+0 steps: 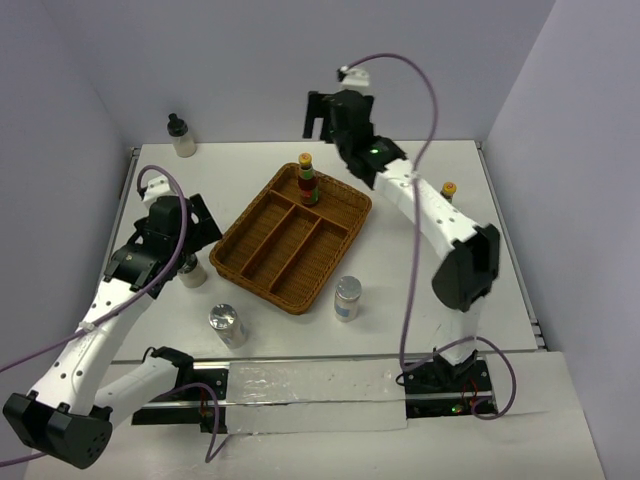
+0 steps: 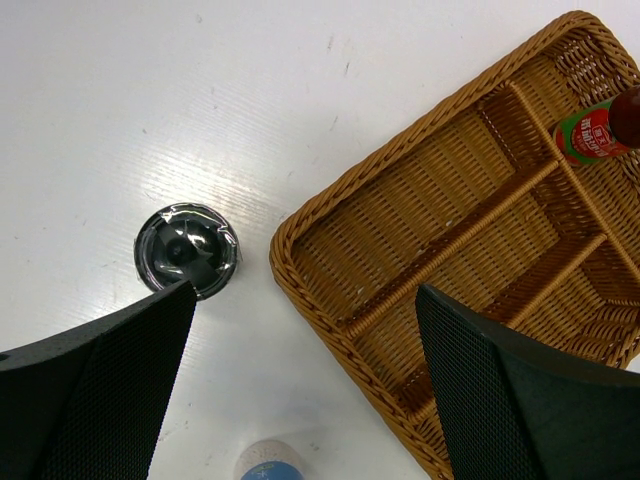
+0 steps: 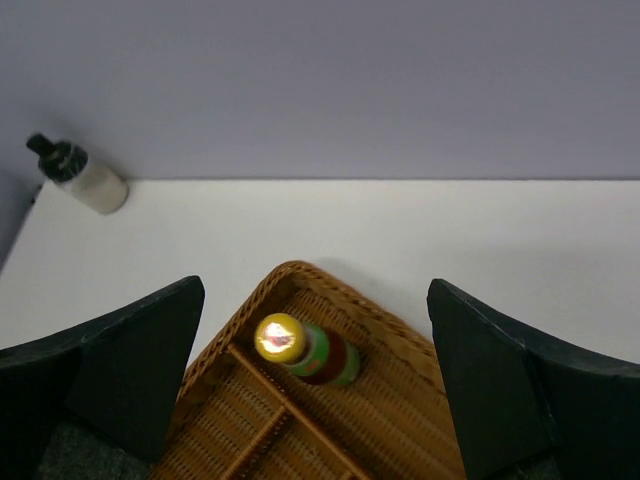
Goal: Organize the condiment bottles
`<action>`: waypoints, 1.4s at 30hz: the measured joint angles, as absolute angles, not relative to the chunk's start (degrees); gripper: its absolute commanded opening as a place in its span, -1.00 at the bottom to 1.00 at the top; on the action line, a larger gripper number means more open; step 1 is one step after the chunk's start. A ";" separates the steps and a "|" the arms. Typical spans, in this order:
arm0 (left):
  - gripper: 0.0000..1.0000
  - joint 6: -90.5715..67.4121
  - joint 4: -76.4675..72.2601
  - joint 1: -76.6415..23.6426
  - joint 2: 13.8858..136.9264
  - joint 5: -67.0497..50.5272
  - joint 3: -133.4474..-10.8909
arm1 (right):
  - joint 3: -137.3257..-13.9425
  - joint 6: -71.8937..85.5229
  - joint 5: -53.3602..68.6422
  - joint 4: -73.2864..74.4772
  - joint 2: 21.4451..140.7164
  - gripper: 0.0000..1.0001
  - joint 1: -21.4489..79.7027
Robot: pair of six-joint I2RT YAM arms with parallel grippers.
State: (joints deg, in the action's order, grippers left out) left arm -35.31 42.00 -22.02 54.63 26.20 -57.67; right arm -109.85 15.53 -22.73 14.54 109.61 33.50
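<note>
A red sauce bottle (image 1: 307, 180) stands in the far end compartment of the wicker tray (image 1: 262, 268); it also shows in the right wrist view (image 3: 305, 352) and the left wrist view (image 2: 600, 130). The second red bottle (image 1: 449, 190) stands at the right, behind the right arm. One cream bottle (image 1: 181, 136) stands far left, also in the right wrist view (image 3: 80, 176). The other cream bottle (image 1: 192, 271) stands by the tray's left corner, its black cap (image 2: 187, 250) just beyond my left finger's tip. Two shakers (image 1: 227, 325) (image 1: 347, 298) stand in front. My left gripper (image 1: 200, 228) (image 2: 305, 300) is open and empty. My right gripper (image 1: 322, 118) (image 3: 315, 290) is open, above and behind the tray.
The tray's three long slots (image 2: 440, 230) hold nothing. The nearer-left shaker's top (image 2: 268, 462) shows at the bottom of the left wrist view. Grey walls enclose the table on the left, back and right. The arm bases and cables sit at the near edge.
</note>
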 measured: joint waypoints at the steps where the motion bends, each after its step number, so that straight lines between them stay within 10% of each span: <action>1: 0.99 -35.33 42.09 -22.02 54.50 26.28 -57.67 | -108.93 15.49 -23.18 15.24 106.90 1.00 32.53; 14: 0.99 -35.35 42.24 -22.02 54.51 26.46 -57.67 | -73.52 15.53 -26.60 17.46 72.85 1.00 7.78; 29: 0.99 -35.79 41.36 -22.02 55.40 24.92 -57.23 | -66.00 15.53 -22.63 13.84 81.37 0.99 1.51; 42: 0.99 -35.95 40.67 -22.02 56.16 23.99 -56.62 | -64.76 15.51 -22.72 9.81 85.62 0.50 1.11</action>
